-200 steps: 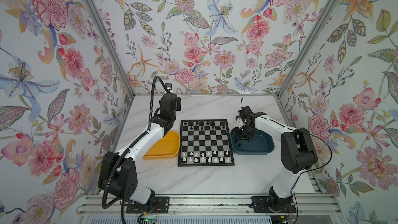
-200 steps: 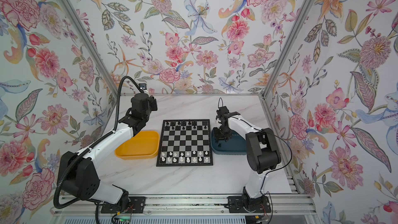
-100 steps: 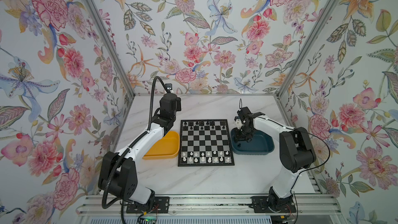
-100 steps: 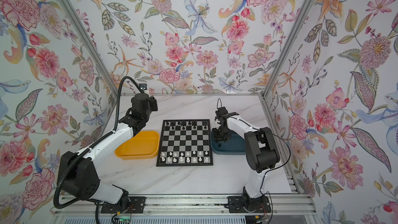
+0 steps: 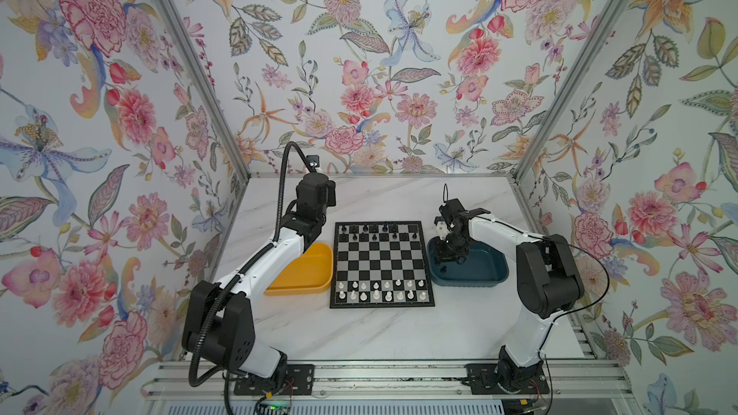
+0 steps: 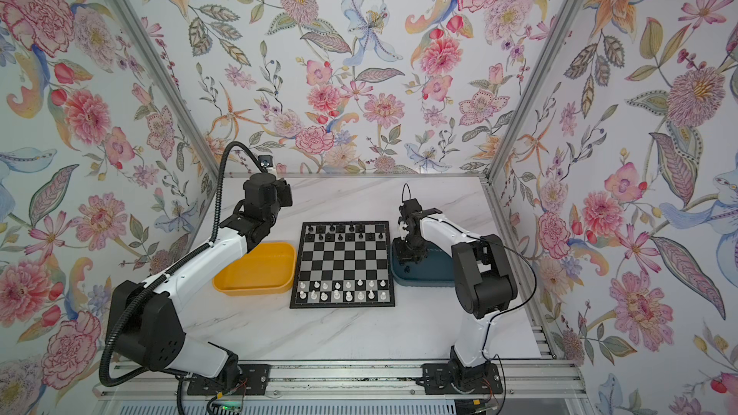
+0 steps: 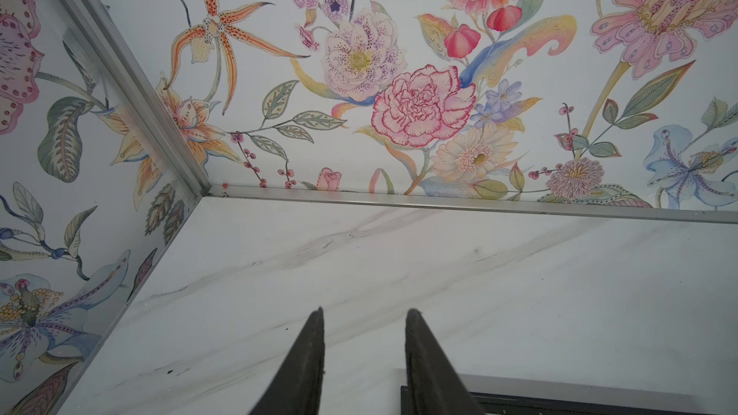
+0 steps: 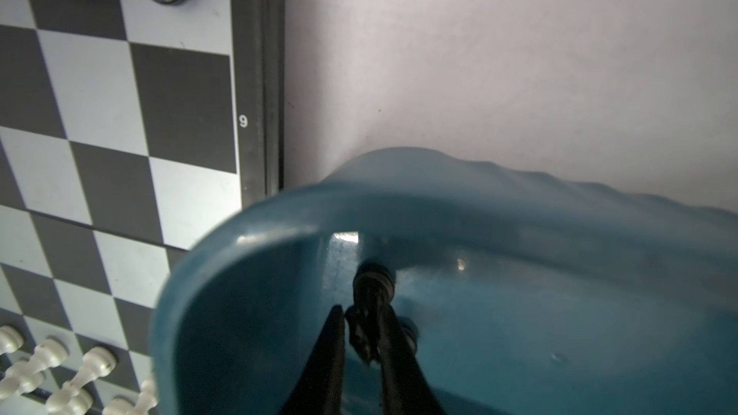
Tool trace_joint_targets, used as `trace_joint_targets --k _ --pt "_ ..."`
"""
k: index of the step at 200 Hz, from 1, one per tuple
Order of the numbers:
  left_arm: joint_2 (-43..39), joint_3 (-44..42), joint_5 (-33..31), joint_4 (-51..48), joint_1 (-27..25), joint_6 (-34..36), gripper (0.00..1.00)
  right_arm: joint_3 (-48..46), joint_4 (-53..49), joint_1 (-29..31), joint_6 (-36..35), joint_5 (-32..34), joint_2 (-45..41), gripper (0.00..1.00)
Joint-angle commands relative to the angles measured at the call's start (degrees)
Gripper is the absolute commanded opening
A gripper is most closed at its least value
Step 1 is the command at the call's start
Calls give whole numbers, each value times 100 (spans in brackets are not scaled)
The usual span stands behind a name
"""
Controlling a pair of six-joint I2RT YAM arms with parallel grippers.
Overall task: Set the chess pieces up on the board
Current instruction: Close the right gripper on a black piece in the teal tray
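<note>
Closing on a pick: your right fingers (image 8: 329, 353) are narrowing around a black piece (image 8: 375, 277) down in the dark blue tray (image 8: 279, 209), at the tray end beside the board (image 5: 381, 261). Against a second ago the arm is barely shifting in both top views, so the change is all in the fingers. They're now closing on the piece from both sides, with a gap still showing in the right wrist view. The piece looks to be lying down, not standing, though it's blurred. I'm expecting it to come up tilted and need righting at the drop.

Your left fingers (image 7: 305, 361) are staying apart with nothing between them, hovering over bare bench (image 7: 399, 273) just off the board's far left corner, same pose as before.

White pieces (image 5: 379, 291) are filling the two near rows. Black pieces (image 5: 375, 231) are sitting on the two far rows with gaps showing. The yellow tray (image 5: 307, 273) is showing nothing in its visible part. So you're finishing the black set: lift next, then carry to an open far square. Risks are the piece rotating in the pinch and clipping the tray rim.
</note>
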Motion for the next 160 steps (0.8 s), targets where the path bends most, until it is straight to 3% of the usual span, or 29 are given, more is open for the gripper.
trace_joint_targets --k 1,160 --pt "-59 34 -5 -58 63 -62 36 -5 -25 33 -22 50 66 18" --pt "-59 26 -38 -73 67 -32 36 80 -26 33 66 141 75 2"
